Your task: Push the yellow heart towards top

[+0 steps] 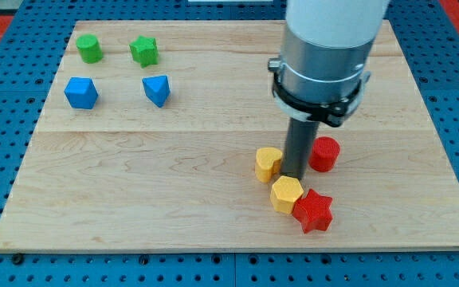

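The glossy yellow heart-shaped block (268, 163) is seen low on the pale wooden desk (174, 207), far from its top edge; most of the push is judged outstanding. The end effector, a plain dark rod, has no jaws; my tip (295, 174) is set touching the heart's right side, not below.

The arm presents a wide, smooth white cylindrical housing (331, 20), stepping down to a grey metallic cylindrical section (321, 68) encircled at its lower edge by a thin black clamp ring with small protruding lugs (319, 102), from which a straight dark rod (297, 143) extends to my tip (295, 174).
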